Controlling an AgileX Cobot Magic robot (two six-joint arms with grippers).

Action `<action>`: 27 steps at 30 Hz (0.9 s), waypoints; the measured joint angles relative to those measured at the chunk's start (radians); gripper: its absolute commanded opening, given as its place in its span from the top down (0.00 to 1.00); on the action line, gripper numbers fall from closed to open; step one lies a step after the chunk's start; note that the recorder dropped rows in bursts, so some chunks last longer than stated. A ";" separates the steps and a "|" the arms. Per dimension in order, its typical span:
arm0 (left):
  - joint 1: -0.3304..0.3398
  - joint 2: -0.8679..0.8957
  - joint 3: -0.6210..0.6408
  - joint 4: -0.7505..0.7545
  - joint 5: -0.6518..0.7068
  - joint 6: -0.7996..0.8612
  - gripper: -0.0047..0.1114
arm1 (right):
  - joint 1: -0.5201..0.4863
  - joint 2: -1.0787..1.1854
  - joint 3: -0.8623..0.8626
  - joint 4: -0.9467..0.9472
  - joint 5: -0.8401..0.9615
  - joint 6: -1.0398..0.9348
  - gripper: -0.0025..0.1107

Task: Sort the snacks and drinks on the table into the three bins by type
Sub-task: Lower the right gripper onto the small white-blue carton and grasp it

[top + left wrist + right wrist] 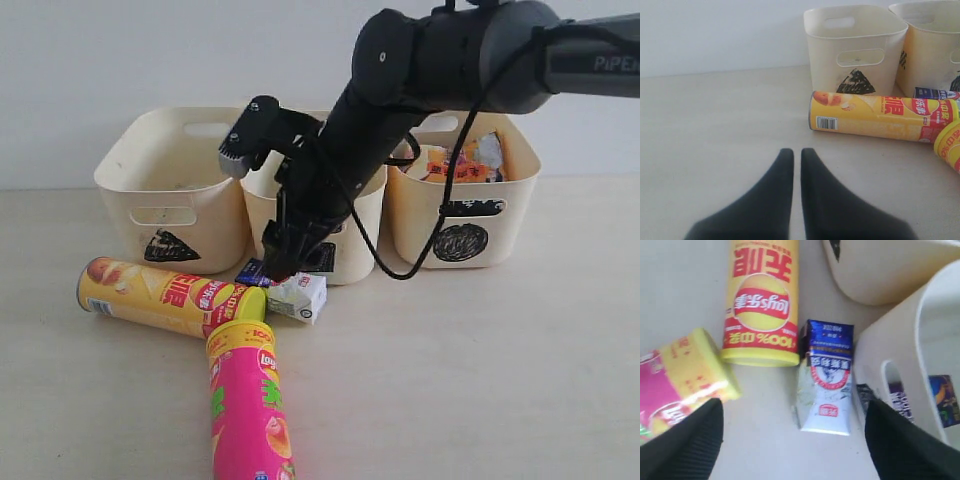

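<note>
A blue-white carton (298, 296) (827, 385) lies on the table (480, 350) in front of the middle bin (352, 235). My right gripper (279, 264) (795, 440) hangs open just above it, one finger on each side, holding nothing. The yellow chip tube (160, 295) (762, 300) (880, 117) lies flat, its cap end beside the carton. Near the front edge lies the pink tube (247, 410) (670, 390). My left gripper (796, 152) is shut and empty, over bare table, well short of the yellow tube. Orange foil bags (462, 160) sit in the circle bin (465, 215).
The triangle bin (170, 190) (855, 50) stands at the back left with no items visible inside. Something purple (899, 401) shows through the middle bin's (875, 347) slot handle. The right arm reaches across the middle bin and hides part of its mark.
</note>
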 measured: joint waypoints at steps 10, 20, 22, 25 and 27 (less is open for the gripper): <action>0.000 0.000 0.000 0.000 0.000 0.000 0.92 | 0.000 0.086 0.000 0.007 0.077 0.021 0.36; 0.000 0.000 0.000 0.000 0.000 0.000 0.92 | 0.021 0.160 0.000 -0.214 -0.101 0.216 0.36; 0.000 0.000 0.000 0.000 0.000 0.000 0.92 | 0.021 0.173 0.000 -0.218 -0.109 0.222 0.36; 0.000 0.000 0.000 0.000 0.000 0.000 0.92 | 0.021 0.192 0.000 -0.225 -0.132 0.224 0.36; 0.000 0.000 0.000 0.000 0.000 0.000 0.92 | 0.021 0.202 0.000 -0.225 -0.152 0.225 0.36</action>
